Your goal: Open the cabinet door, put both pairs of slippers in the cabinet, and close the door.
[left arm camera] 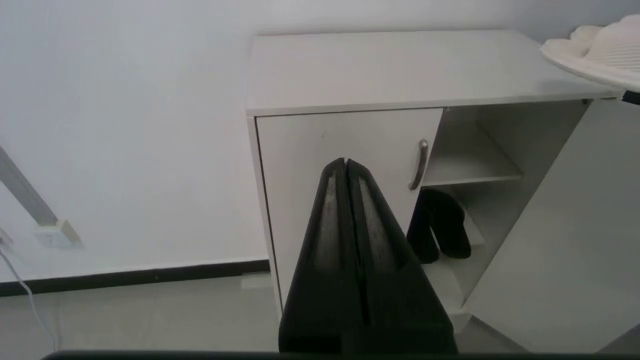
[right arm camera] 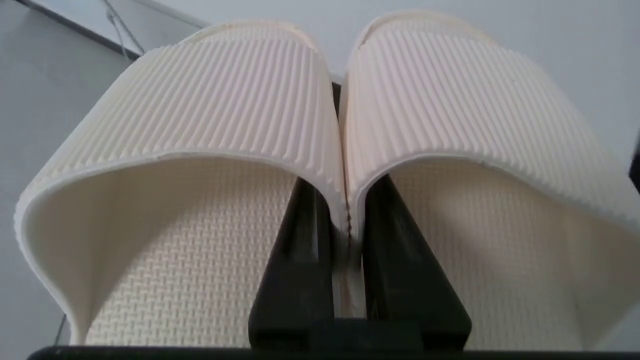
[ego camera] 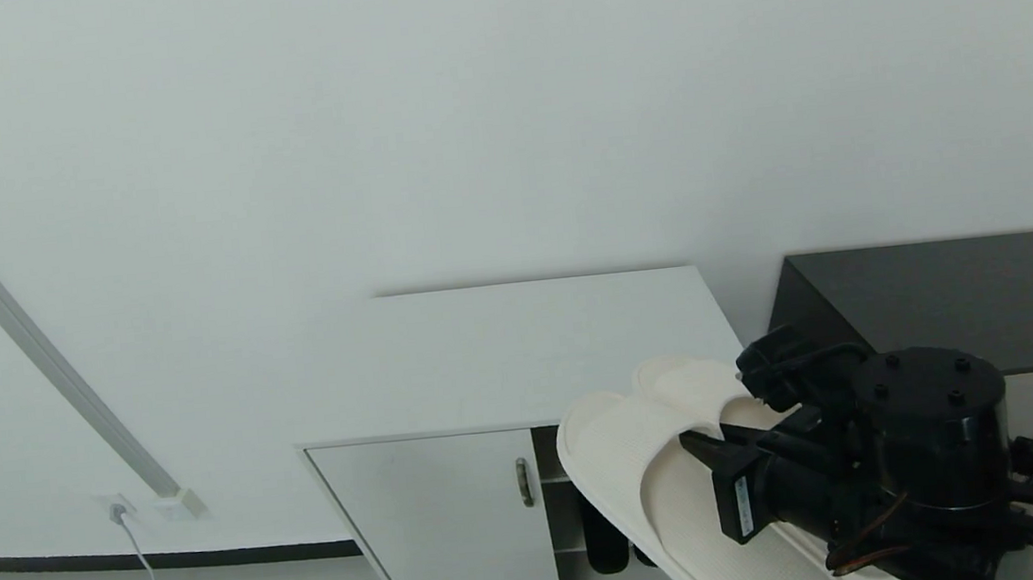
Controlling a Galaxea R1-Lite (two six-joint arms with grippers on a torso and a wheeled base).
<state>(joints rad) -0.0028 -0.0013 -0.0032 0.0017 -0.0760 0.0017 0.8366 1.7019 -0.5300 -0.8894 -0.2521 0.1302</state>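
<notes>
Right end effector (right arm camera: pixel 343 205) pinching cream slippers (right arm camera: pixel 230 110) by adjoining inner walls, finger inside each; left end effector (left arm camera: pixel 346 165) pressed together.

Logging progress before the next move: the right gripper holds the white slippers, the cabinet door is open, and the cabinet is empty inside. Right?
Not empty: the left wrist view shows a black pair of slippers standing inside the cabinet. The right gripper does hold the white slippers, and the door is open.
</notes>
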